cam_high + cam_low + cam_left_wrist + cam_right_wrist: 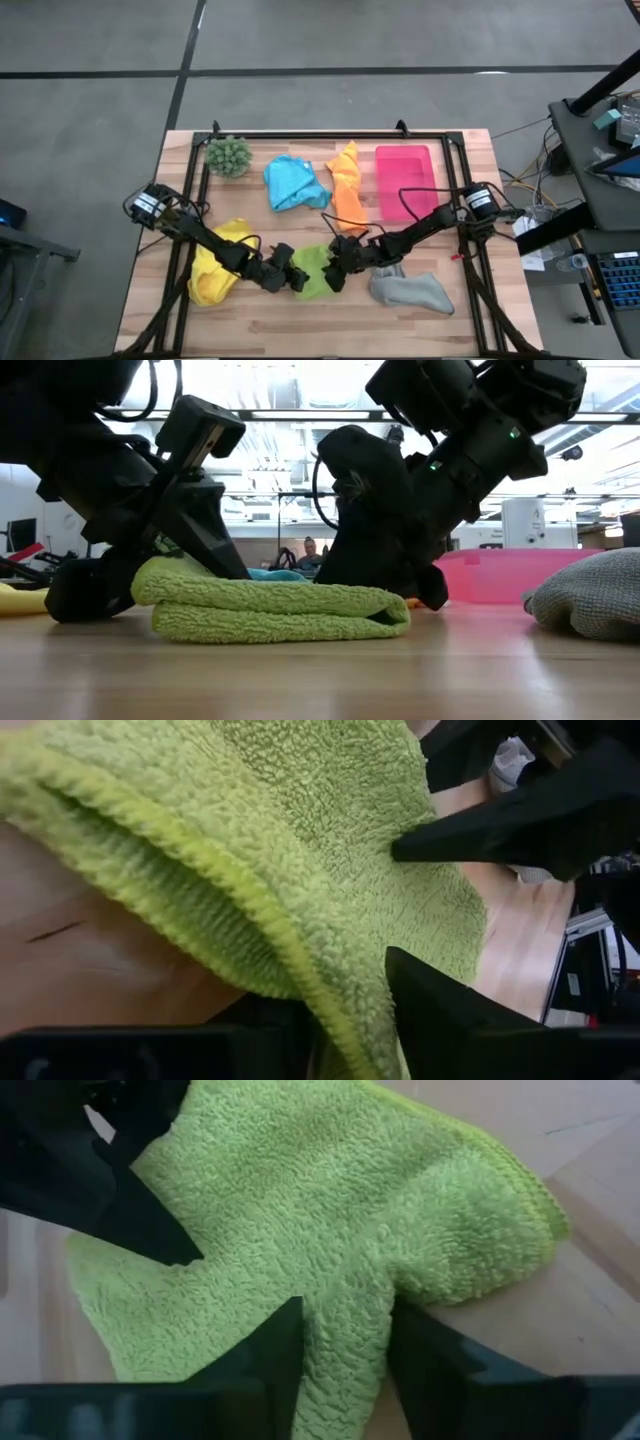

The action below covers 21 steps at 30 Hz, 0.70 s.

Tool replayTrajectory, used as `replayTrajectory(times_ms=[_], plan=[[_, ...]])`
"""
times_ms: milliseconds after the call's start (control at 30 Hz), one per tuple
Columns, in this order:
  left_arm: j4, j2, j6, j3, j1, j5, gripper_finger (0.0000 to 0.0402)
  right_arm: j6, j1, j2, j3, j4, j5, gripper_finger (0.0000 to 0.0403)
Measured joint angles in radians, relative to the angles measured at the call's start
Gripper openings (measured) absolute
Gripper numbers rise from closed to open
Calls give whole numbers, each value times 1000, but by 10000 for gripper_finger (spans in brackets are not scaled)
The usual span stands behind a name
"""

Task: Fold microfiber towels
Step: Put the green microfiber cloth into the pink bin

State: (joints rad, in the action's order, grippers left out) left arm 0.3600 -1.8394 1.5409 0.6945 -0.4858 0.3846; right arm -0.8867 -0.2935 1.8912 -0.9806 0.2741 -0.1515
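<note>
The lime green towel (315, 272) lies doubled over in layers near the table's front middle; its folded stack (270, 610) rests on the wood. My left gripper (293, 279) comes at its left end and my right gripper (337, 268) at its right end, each closing on the cloth. Four other towels lie untouched on the table: a crumpled yellow one (215, 265) at the left, a grey one (410, 290) at the right, and blue (293, 183) and orange (347, 188) ones farther back. My left gripper (345, 980) has the towel's hemmed edge (345, 1025) at its left end between its two closing fingers, several layers thick. The fingers slant down from the table's left. That end lies on the table with the rest. My right gripper (347, 1308) is closing on a gathered ridge of the towel (345, 1355) between its two fingers, at the towel's right side. The fingers slant down from the table's right. The cloth around the ridge lies slack on the table.
A pink tray (405, 180) sits at the back right and a spiky green plant (228, 155) at the back left. The grey towel lies close beside my right arm. Bare wood runs along the front edge (320, 325).
</note>
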Motion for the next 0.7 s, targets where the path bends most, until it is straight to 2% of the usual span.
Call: replayTrajectory(times_ms=[167,333,700], plan=[[6,0,-60,0,-2,12,77,60,0,2,2,17,2,55],[5,-1,-121,0,-2,30,12,77,-1,2,4,51,1,17],[0,0,-139,-1,-2,44,3,77,-3,2,4,53,-6,14]])
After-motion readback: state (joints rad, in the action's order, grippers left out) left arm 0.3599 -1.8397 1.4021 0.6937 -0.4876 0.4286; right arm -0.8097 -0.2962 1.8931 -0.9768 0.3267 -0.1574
